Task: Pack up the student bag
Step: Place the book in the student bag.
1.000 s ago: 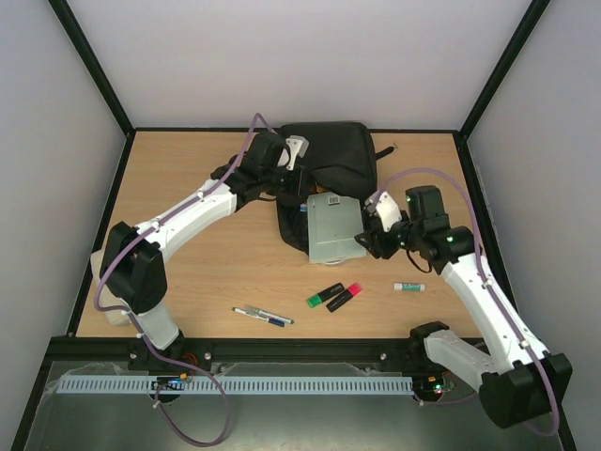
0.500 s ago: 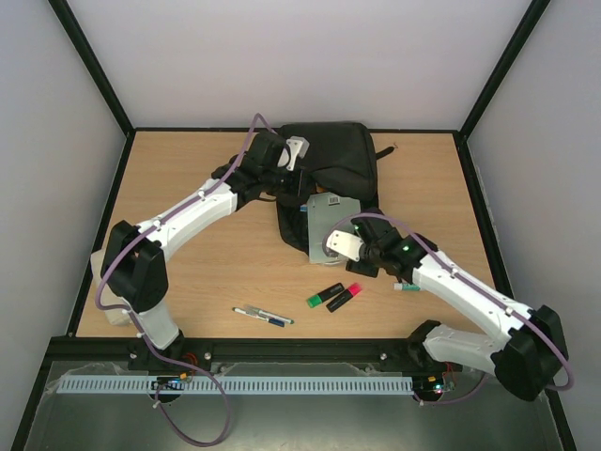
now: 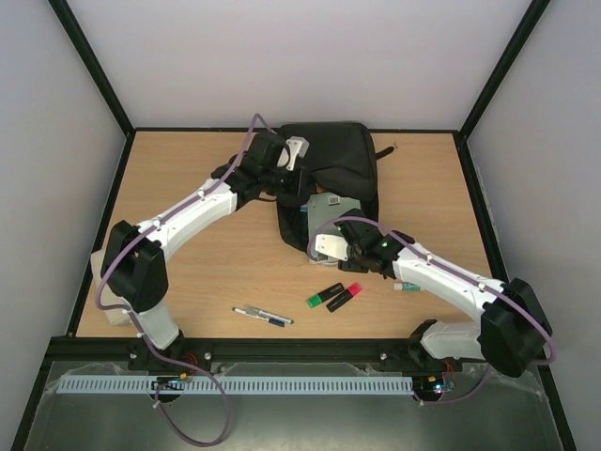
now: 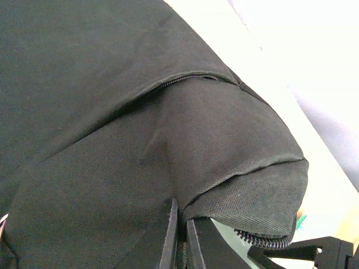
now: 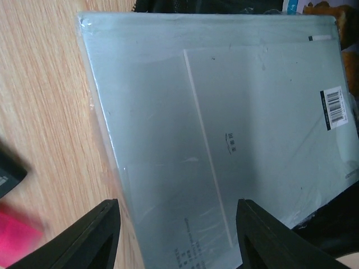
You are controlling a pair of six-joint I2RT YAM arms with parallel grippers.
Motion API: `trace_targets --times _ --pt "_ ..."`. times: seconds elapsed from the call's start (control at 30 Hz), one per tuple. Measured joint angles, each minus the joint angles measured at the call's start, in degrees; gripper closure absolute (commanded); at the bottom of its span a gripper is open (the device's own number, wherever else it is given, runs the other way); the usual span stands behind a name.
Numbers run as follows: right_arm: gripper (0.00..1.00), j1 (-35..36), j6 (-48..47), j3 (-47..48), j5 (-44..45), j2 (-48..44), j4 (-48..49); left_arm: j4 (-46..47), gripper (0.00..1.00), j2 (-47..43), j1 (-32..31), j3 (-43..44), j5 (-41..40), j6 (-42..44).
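Student bag (image 3: 343, 155) x1, highlighters (image 3: 326, 295) x2

The bag (image 3: 343, 150) lies at the table's (image 3: 188, 169) 12 o'clock. The left gripper (image 3: 299, 169) meets its 9 o'clock edge. A grey pad (image 3: 329, 209) juts from its 6 o'clock side, with the right gripper (image 3: 321, 246) over the pad's near end. A green highlighter (image 3: 324, 294) and a pink highlighter (image 3: 346, 297) touch at 5 o'clock. A pen (image 3: 263, 316) lies at 6 and a marker (image 3: 408, 286) at 4.

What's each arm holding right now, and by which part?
The left fingers pinch the student bag by the fabric edge beside its zipper. The right fingers stand open over the grey packet, holding nothing.
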Motion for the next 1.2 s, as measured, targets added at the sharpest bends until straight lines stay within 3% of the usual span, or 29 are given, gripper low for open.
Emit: trace_targets --times 0.6,1.07,1.2 --pt "0.71 0.24 -2.75 2.49 8.24 12.72 13.53 0.0 0.98 0.0 0.02 0.0 0.85 -0.57" --pt "0.7 -2.91 -4.02 4.98 14.49 25.55 34.86 0.09 0.98 0.0 0.07 0.0 2.01 -0.81" --pt "0.66 -4.61 -4.0 5.4 15.54 28.15 39.98 0.09 0.98 0.0 0.15 0.0 2.08 -0.96"
